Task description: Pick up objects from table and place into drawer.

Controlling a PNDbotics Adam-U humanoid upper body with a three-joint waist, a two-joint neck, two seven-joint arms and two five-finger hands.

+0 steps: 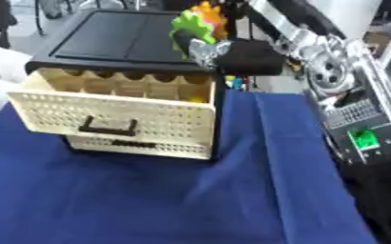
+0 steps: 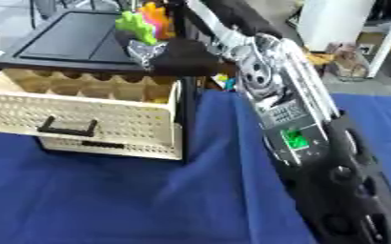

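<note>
Reaching in from the right side of the frame, the robot's right arm stretches toward the upper middle, where its right robot hand (image 1: 224, 55) is curled round a bright toy (image 1: 197, 23) of green, yellow and orange pieces. That toy is held in the air above the back right corner of the drawer (image 1: 115, 112), near the cabinet's black top (image 1: 115, 35). The cream drawer, perforated on its front and fitted with a black handle (image 1: 107, 127), is pulled out toward the lower left of the frame, and something yellow shows inside its right end. The cabinet stands on a surface (image 1: 232, 200) covered with a blue cloth. The left robot hand shows partly at the upper left edge of the left eye view.
</note>
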